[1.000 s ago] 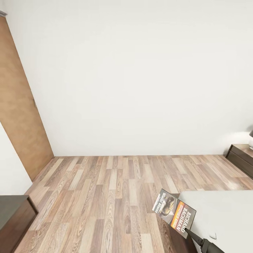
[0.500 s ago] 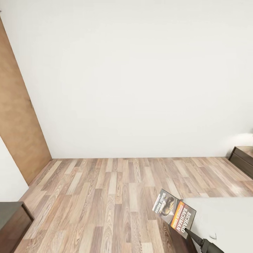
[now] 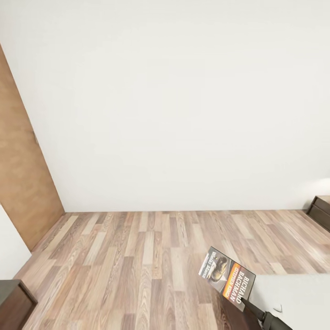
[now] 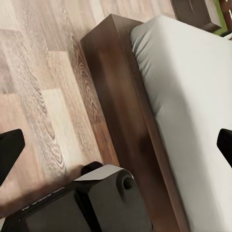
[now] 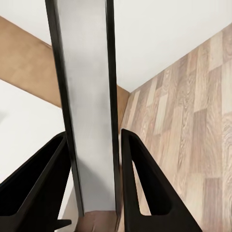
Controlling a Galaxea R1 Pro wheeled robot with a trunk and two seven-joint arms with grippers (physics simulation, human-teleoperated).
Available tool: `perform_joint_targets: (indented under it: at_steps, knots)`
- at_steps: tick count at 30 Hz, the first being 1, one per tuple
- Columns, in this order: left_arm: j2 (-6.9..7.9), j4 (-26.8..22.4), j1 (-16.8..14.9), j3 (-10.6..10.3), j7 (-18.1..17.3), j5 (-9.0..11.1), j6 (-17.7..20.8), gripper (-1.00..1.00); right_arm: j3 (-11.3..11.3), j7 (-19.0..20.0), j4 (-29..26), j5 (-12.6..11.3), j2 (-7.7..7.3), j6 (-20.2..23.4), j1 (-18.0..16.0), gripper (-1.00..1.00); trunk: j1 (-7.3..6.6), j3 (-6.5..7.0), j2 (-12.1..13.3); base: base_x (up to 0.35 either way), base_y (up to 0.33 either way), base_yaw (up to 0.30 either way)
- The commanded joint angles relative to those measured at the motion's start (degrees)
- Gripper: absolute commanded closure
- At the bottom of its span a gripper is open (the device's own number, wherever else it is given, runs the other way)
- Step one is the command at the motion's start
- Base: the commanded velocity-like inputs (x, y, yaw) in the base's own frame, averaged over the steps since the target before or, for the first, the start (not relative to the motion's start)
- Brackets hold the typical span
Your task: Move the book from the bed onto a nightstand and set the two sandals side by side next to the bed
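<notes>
Low in the right of the head view, the small thin paperback book (image 3: pixel 227 278) with its dark cover, orange band and white lettering is held up tilted, its lower corner pinched by the black right gripper (image 3: pixel 247 304) that rises from the bottom edge of the frame. From the right wrist view the book (image 5: pixel 86 106) shows edge-on as a long pale grey strip of pages between two thin dark covers, standing between the two curved matte black fingers (image 5: pixel 145 183), which sit close against its sides. Just right of the book in the head view lies the corner of the large low bed (image 3: pixel 298 298), its plain light grey mattress smooth and slightly puffed; the left wrist view shows its glossy dark brown wooden frame (image 4: pixel 130 125) as a long straight board beside the light brown wood-plank floor (image 3: pixel 146 256). The left gripper (image 4: pixel 116 145) hangs over that bed edge with its black fingertips wide apart at opposite sides of the frame, nothing between them. A blank white wall (image 3: pixel 174 101) spans the upper head view; a flat tan wooden door (image 3: pixel 23 174) stands at the left edge. A low dark brown nightstand (image 3: pixel 321 211) peeks in at the right edge, well apart from the book, and the corner of another dark wood cabinet (image 3: pixel 13 302) sits at lower left.
</notes>
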Motion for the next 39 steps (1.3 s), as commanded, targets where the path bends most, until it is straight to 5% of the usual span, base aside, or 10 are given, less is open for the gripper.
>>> perform_joint_targets:
  at_steps: [1, 39]
  knots:
    - [0.01, 0.00, -0.04, -0.48, -0.08, 0.34, -0.37, -1.00, -0.05, 0.15, 0.25, -0.27, -0.03, -0.62, -0.13, 1.00, 0.06, -0.12, -0.12, 0.279, 0.200, 0.000]
    - [0.01, 0.00, -0.04, -0.48, -0.11, 0.34, -0.37, -1.00, -0.03, 0.24, 0.33, -0.27, -0.03, -0.60, -0.12, 1.00, 0.06, -0.12, -0.12, 0.291, 0.030, 0.000]
